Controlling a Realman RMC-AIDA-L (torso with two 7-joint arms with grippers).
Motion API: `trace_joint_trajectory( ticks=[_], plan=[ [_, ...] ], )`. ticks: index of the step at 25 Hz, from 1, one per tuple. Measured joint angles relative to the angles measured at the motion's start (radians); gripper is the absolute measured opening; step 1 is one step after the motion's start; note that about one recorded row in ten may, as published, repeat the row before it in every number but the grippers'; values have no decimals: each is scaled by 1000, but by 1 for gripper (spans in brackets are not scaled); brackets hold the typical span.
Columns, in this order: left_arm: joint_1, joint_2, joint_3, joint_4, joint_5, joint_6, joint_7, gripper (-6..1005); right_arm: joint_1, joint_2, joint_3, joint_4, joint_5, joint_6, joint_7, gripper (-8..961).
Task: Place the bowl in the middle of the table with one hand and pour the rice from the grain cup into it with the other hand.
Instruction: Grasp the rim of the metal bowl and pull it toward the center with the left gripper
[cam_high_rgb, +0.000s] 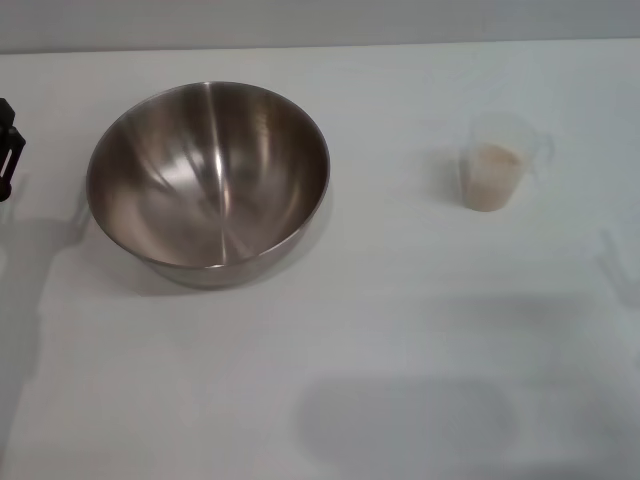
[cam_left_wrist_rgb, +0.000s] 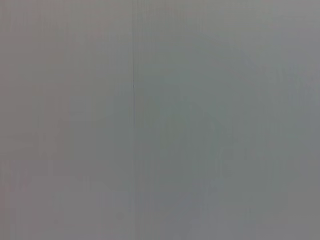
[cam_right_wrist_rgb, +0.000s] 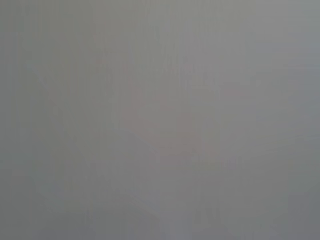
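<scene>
Head view: bowl (cam_high_rgb: 208, 180) lying left of tabletop (cam_high_rgb: 400, 330) centre, nearest left hand (cam_high_rgb: 8, 150) showing at left edge; finger state being left undetermined. Grain cup (cam_high_rgb: 497, 168) with rice (cam_high_rgb: 492, 170) standing right; right hand not being seen.

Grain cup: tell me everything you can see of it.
The cup is small, clear plastic and tapered, narrower at the base, with a faint side handle toward the robot's right. It stands upright on the table, to the right of the bowl and apart from it. Rice fills its lower part. Nothing grips or touches it.
</scene>
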Motion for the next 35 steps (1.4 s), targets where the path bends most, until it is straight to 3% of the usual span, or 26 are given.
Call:
trace_joint_trajectory(
  ticks=[9,19,20,21,22,24,25,26,27,30,33,35],
  plan=[
    [-7,-1,-5,-9,-2,-4,-3,785,3,0,-4,0,0,1,0,836],
    [7,33,-145,-318,56,-345,91,785,15,0,-6,-2,0,6,0,835],
    [52,68,-196,-522,140,-553,90,785,15,0,-6,-2,0,6,0,836],
    [73,84,-219,-639,170,-681,87,785,15,0,-6,-3,0,6,0,836],
    [84,90,-233,-701,182,-764,87,785,15,0,-6,-3,0,6,0,836],
    [84,90,-233,-701,182,-764,87,785,15,0,-5,-3,0,6,0,837],
    [98,98,-258,-792,194,-895,86,786,15,0,-4,-3,0,6,0,837],
    [98,98,-258,-792,194,-895,86,786,15,0,-4,-4,0,7,0,837],
    [101,97,-349,-1004,202,-1288,91,786,15,0,-4,-4,0,7,0,837],
    [51,88,-446,-1174,195,-1714,99,786,15,0,-3,-5,0,9,0,836],
    [-1,80,-509,-1252,156,-1957,139,786,15,0,-2,-5,0,11,0,836],
    [-16,72,-538,-1261,122,-2026,176,786,15,0,-5,-5,0,13,0,837]
  ],
)
